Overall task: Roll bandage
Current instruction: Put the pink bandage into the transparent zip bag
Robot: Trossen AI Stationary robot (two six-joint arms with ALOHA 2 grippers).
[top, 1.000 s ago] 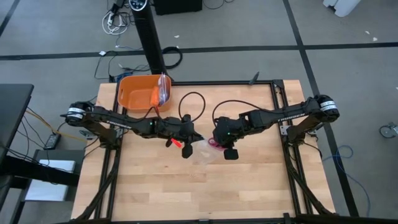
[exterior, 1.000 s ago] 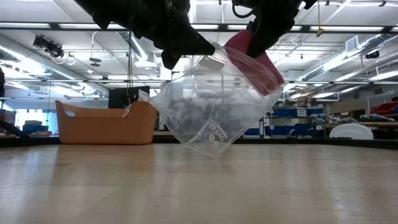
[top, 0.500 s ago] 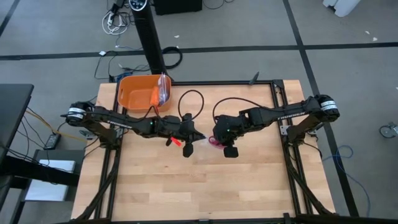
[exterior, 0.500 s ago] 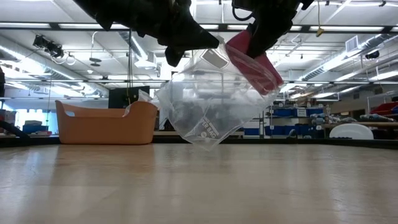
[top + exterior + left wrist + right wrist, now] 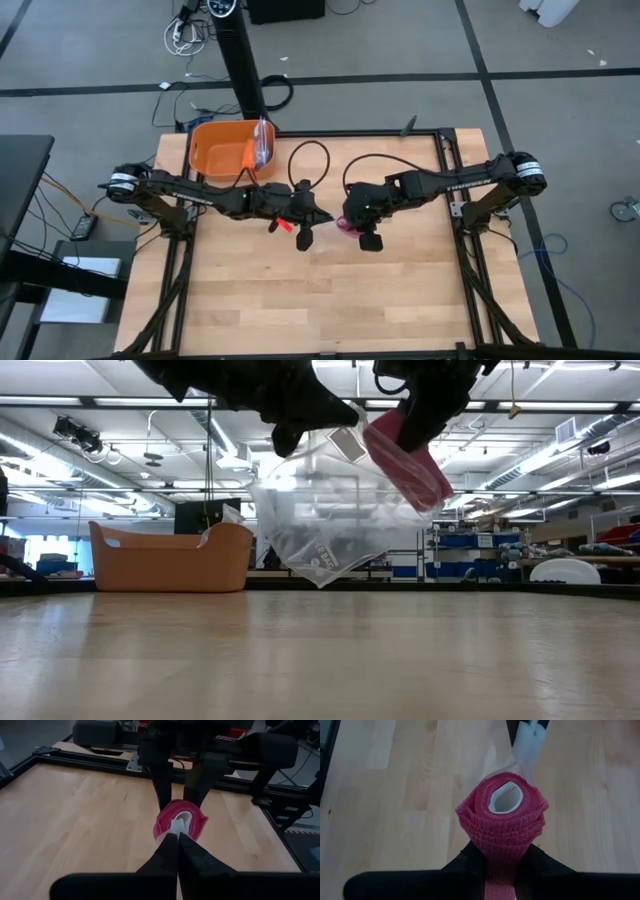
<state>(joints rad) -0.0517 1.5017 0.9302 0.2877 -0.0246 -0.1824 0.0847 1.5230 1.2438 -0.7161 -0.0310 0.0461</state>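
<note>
While both arms meet above the middle of the wooden worktop, the right hand is clenched on the bandage, a magenta-pink roll standing up from between its fingers. The left hand, just to the left of the roll, pinches the edge of a clear plastic bag hanging in the air. An orange tub sits at the far left corner.

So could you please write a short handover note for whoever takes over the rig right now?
Left end effector: shut on the clear plastic bag, held above mid-table.
Right end effector: shut on the bandage, close beside the left one.
Done: the bandage is a compact roll, held at the bag's mouth.
Left: whether it is partly inside is unclear; probably drop it in.
Orange tub: back left of the table.
</note>
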